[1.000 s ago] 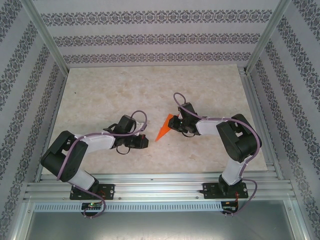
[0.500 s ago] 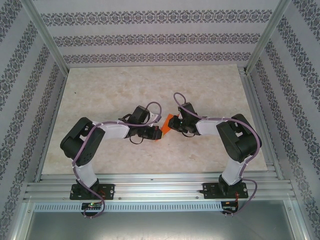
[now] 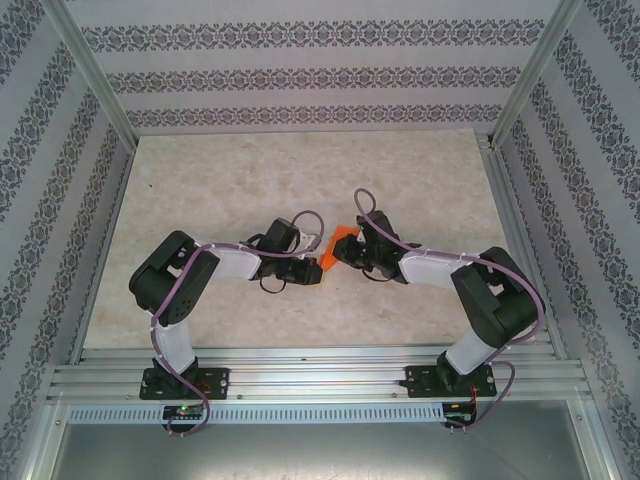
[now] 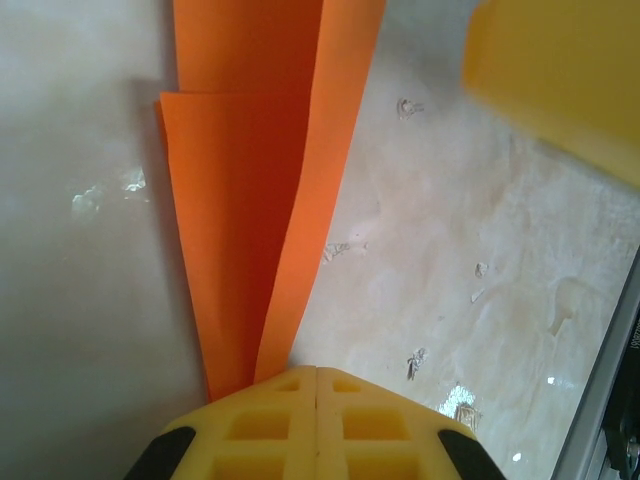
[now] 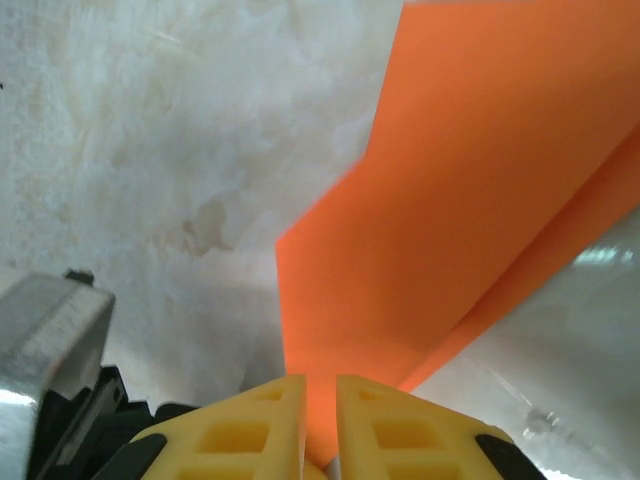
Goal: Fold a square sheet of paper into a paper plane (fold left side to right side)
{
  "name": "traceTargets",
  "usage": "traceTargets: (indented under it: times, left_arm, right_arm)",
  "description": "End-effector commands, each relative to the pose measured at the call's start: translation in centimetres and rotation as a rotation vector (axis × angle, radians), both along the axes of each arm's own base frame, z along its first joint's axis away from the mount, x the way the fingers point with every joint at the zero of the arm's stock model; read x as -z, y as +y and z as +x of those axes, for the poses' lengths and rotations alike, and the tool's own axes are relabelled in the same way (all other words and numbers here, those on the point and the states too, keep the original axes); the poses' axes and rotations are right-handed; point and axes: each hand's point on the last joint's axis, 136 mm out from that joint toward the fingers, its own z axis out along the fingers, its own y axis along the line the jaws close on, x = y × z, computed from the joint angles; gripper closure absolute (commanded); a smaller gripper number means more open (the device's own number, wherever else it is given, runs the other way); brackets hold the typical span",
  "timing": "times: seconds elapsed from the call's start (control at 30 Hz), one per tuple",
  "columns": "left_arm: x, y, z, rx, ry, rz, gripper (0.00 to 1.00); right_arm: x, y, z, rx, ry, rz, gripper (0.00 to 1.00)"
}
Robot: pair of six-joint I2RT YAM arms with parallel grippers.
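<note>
A: Where is the paper plane [image 3: 343, 235]?

B: Mid-worktop [image 3: 250, 180], squeezed between the two arms. Its long axis runs from the narrow nose, near and left, to the wide tail, far and right.

A: Which arm has it?

B: Both are at it. The left gripper [image 3: 320, 263] meets the nose end-on. From its wrist, the orange wedge [image 4: 250, 200] runs straight away from the jaws, which are pressed together. I cannot tell whether the tip is nipped between them or pinned beneath.

A: And the right gripper [image 3: 342, 250]?

B: It comes from the tail side. From its wrist, the jaws are closing on the paper [image 5: 470, 200], with a slim gap between them and the sheet running into it.

A: So what does the next fold turn on?

B: I judge it turns on the crease along that axis. The left side must swing over it to the right while the nose is held down.

A: Anything in the way?

B: Only the arms themselves. One of the right arm's yellow fingers [image 4: 560, 70] sits near the flaps. The worktop around is bare marble.
</note>
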Motion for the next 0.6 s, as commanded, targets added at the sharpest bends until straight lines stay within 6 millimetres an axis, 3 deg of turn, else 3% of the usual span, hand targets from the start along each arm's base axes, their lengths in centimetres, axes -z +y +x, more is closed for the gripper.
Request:
traceTargets:
  times: [0.0, 0.3, 0.47, 0.57]
  left_arm:
    - [3.2, 1.7, -1.3, -0.014, 0.037, 0.092, 1.00]
    - [3.3, 1.7, -1.3, -0.015, 0.037, 0.096, 1.00]
    - [3.4, 1.9, -1.4, -0.013, 0.038, 0.104, 1.00]
    - [3.6, 2.1, -1.6, -0.013, 0.044, 0.112, 1.00]
  right_arm:
    - [0.8, 1.4, -1.1, 0.018, 0.039, 0.053, 0.85]
    - [2.2, 3.2, -1.2, 0.004, 0.064, 0.061, 0.85]
    - [2.9, 2.9, -0.5, 0.015, 0.060, 0.039, 0.85]
    - [2.3, 2.8, 0.1, 0.026, 0.043, 0.071, 0.86]
